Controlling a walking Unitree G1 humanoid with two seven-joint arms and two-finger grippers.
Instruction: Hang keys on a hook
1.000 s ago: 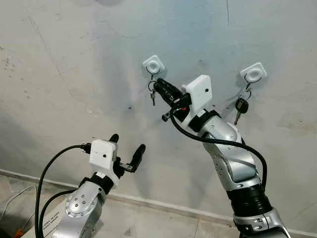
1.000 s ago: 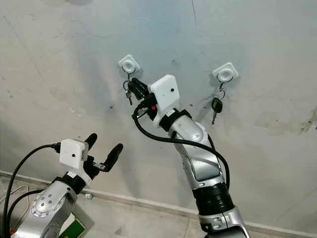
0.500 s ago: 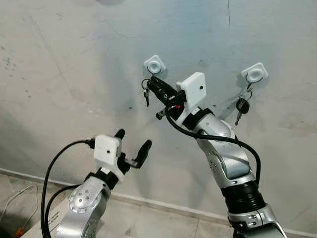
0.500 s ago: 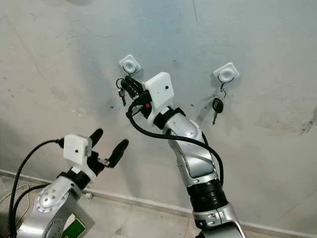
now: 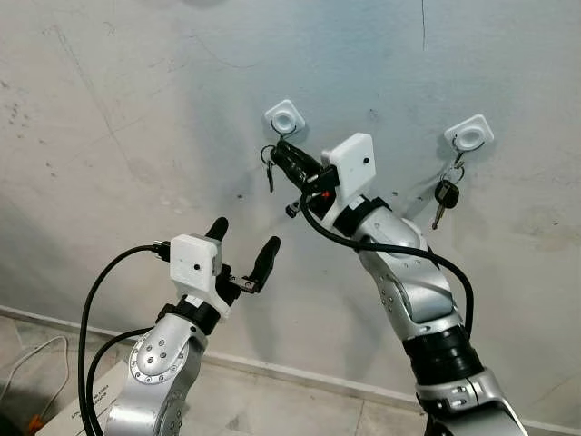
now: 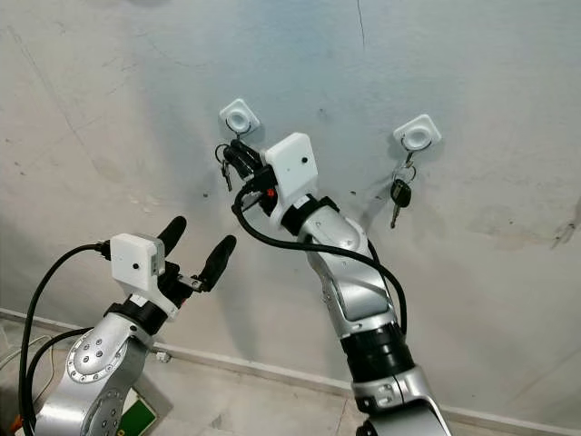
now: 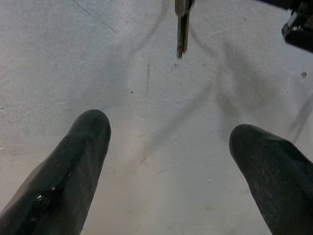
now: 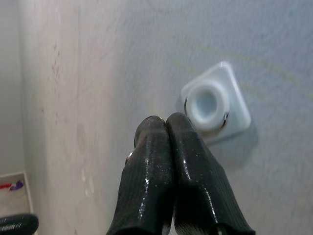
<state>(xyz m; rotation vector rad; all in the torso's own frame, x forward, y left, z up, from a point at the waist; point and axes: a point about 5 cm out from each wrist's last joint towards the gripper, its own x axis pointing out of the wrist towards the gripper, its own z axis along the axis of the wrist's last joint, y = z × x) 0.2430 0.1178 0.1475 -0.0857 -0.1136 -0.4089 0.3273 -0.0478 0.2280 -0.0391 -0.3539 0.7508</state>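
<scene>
Nearest to me, my left gripper (image 5: 243,252) is raised in front of the wall (image 5: 109,109) with its fingers (image 7: 73,161) spread wide and nothing between them; its wrist view looks past both black tips at bare plaster, with the blade of a key hanging just beyond. Down at the bottom edge I can make out a strip of floor (image 5: 27,354) and a grey cable (image 5: 23,363) lying on it. Farther out, my right arm reaches up and across to the wall, and my right gripper (image 5: 281,153) sits just under the left hook (image 5: 284,116). Its fingers (image 8: 166,161) are pressed together, tips touching, pinching the ring of the keys (image 5: 268,168); the keys dangle beside the tips, just below that hook. I cannot tell whether the ring is on the hook. In the right wrist view the white square hook plate (image 8: 215,105) is right beside the fingertips. Well to the right on the same wall, a second hook (image 5: 469,133) carries a black-headed key (image 5: 442,194) hanging freely.
</scene>
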